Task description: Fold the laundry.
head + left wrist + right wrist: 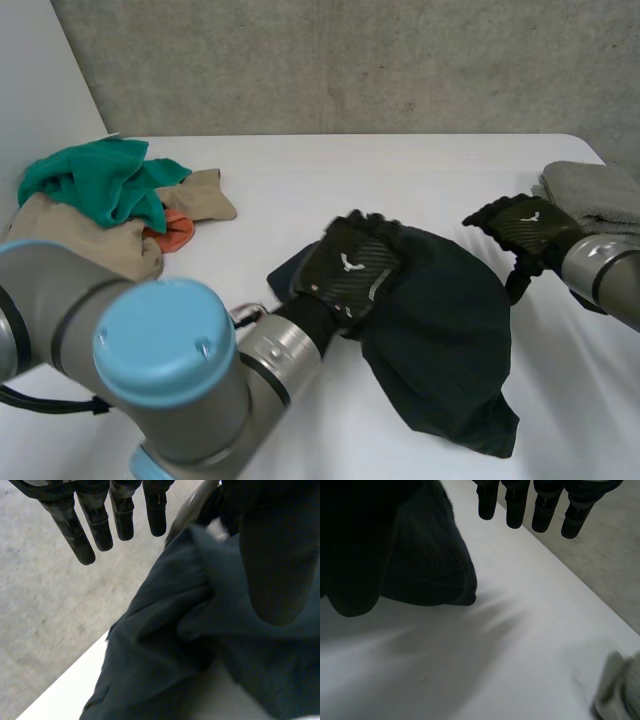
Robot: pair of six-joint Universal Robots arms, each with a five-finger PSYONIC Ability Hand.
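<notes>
Dark garment (450, 330) lies crumpled under the left hand's (348, 268) palm in the head view; the left wrist view adds straight, spread fingers (82, 535) (gripping nothing). The right hand (522, 226) hovers just beside the garment, its fingers (515, 507) likewise straight.

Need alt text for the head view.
The left hand is open over a dark garment on the white table, the open right hand beside it. A teal, tan and orange laundry heap lies left, grey cloth right.
</notes>
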